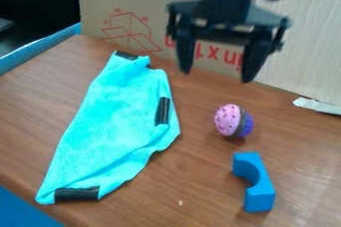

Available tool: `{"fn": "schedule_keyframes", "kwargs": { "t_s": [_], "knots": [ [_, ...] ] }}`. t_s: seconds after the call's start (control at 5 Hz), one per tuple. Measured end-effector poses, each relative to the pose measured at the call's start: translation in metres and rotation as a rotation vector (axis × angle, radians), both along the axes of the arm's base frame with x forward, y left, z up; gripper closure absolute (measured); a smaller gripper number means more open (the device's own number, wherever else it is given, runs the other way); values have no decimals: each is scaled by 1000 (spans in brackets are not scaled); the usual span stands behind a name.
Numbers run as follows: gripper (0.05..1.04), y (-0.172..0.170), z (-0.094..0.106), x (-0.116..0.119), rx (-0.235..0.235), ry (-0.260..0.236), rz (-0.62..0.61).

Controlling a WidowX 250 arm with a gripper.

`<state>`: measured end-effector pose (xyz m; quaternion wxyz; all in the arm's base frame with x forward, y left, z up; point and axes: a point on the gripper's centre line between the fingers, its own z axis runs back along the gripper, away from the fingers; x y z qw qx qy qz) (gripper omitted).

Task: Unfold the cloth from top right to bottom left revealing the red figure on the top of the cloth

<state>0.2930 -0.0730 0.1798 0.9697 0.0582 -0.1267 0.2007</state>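
My gripper (214, 74) hangs above the back of the table, upper right of the cloth, its two fingers wide apart with nothing between them. The turquoise cloth (110, 126) lies on the left half of the table as a long folded shape, narrow at the back and running down to the lower left. Black patches mark its back corner, its right side and its front corner. No red figure can be seen on the cloth; the cloth's underside and inner layers are hidden.
A pink and purple toy cupcake (230, 121) lies on its side right of the cloth. Nearer the front is a blue arch block (255, 182). A cardboard panel with red markings (143, 2) stands along the back edge, and a white scrap (317, 105) lies at the right.
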Motion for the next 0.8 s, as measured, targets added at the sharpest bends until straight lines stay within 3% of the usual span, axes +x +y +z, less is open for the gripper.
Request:
{"fn": "schedule_keyframes", "kwargs": {
  "t_s": [0.4,0.6,0.8],
  "knots": [
    [84,35,-46,21,64,-79,50],
    [84,57,-63,33,40,-62,89],
    [84,66,-62,43,49,-118,96]
  ]
}}
